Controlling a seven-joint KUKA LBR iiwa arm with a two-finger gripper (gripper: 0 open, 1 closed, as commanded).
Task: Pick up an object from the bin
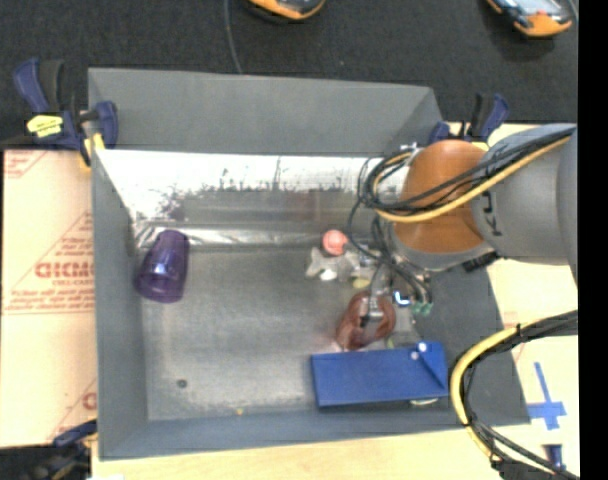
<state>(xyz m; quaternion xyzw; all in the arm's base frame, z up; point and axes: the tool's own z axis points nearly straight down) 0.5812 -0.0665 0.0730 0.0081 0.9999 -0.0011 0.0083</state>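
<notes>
In the grey bin (246, 353), one purple cup (163, 265) is seen by the left wall, one pink ball (334, 241) near the back wall, one blue flat box (369, 379) at the front-right corner, and one reddish-brown object (358, 328) just behind that box, under the gripper (382, 303), whose opening cannot be told.

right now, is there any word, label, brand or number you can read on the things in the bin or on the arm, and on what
No text can be read.
purple cup: no marking seen.
blue box: a small white spot at one corner, too small to read.
dark red thing beside the box: no lettering seen.
grey arm: dark marks next to the orange cover, too blurred to read.
</notes>
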